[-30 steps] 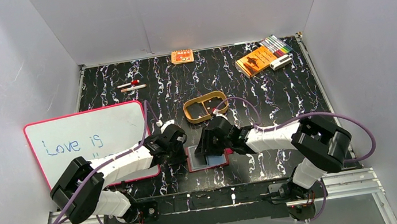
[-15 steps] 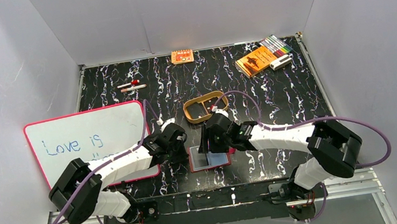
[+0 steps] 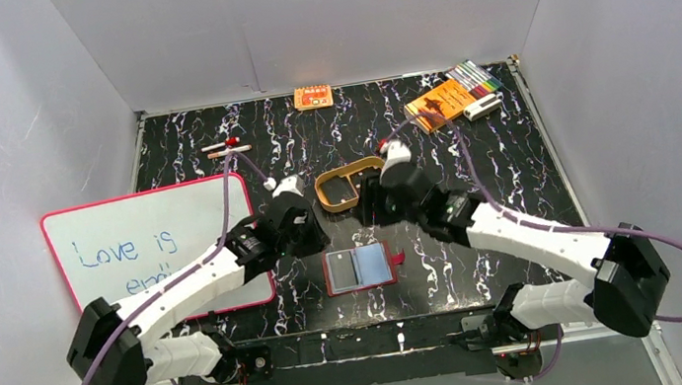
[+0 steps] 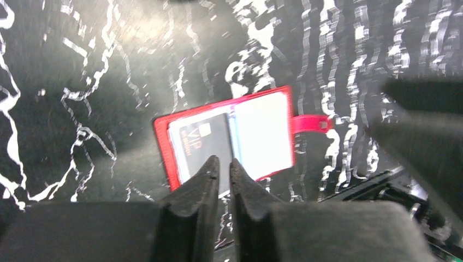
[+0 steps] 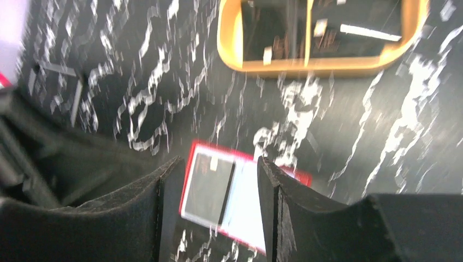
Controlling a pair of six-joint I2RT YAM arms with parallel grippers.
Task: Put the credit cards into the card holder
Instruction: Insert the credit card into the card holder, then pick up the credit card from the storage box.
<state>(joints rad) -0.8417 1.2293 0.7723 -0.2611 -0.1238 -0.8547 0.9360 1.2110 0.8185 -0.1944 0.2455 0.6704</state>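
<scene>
Left tool (image 4: 223, 162): fingers pressed together, empty, raised over the worktop (image 3: 511, 150) | card holder (image 3: 359, 268): open flat at the middle of the near edge, touched by neither tool; dark and light credit cards (image 3: 347, 268) on its inner faces | right tool (image 5: 218, 164): fingers spread, empty.

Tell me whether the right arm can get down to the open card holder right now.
Probably yes. The right gripper hangs open near the card holder, which lies flat and uncovered; the left gripper is close to it too.
</scene>
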